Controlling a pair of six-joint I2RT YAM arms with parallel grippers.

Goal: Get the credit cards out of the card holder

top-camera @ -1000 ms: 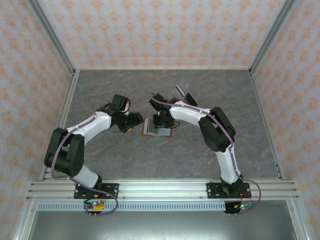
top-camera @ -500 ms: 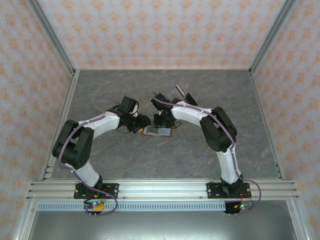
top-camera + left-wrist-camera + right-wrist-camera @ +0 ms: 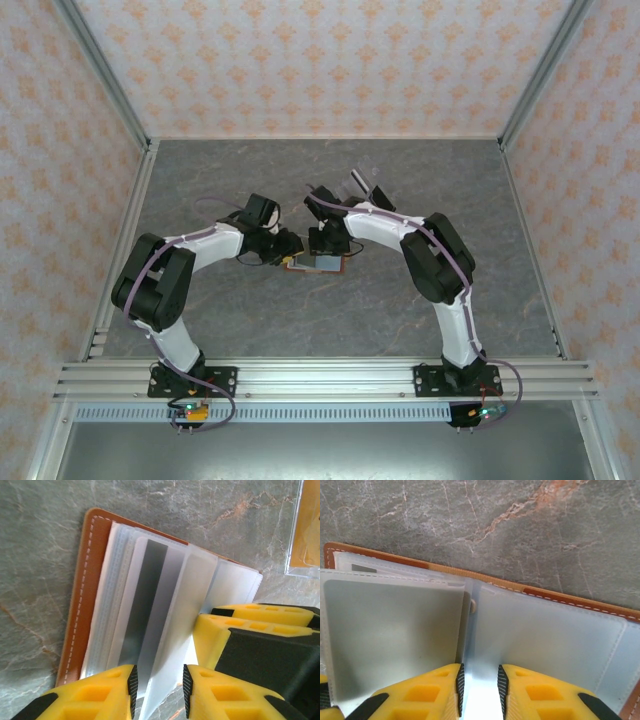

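Top external view gives us the left arm (image 3: 190, 250) on the left, its elbow folded near the table's (image 3: 250, 320) left side and its forearm reaching right and inward, so that the left gripper (image 3: 290, 246) comes at the card holder (image 3: 320, 264) from its left edge. The holder lies open and flat near the middle of the grey marbled table, between the two grippers. From the left wrist we see the left gripper (image 3: 159, 690) pointing down at the holder (image 3: 84, 595), whose brown stitched rim frames a fan of clear pocket leaves. One pocket holds a credit card (image 3: 150, 605), pale grey with a dark stripe along it. The jaws stand close together on either side of a pale leaf next to that card, and we cannot tell whether they pinch it or merely flank it. Just right of them the right gripper's fingers (image 3: 220, 630) rest on the holder's other half, and a clear plastic sleeve (image 3: 306, 525) with something yellowish inside lies apart at the upper right. Further right in the overhead view, the right arm (image 3: 440, 260) rises from its base, bends and stretches left, with the right gripper (image 3: 322, 244) pointing down over the holder's far edge. The right wrist view shows the right gripper (image 3: 479, 690) with a narrow gap above the holder's (image 3: 570, 599) centre fold, pale plastic between the pads. We cannot tell whether it grips that leaf or only presses on it.
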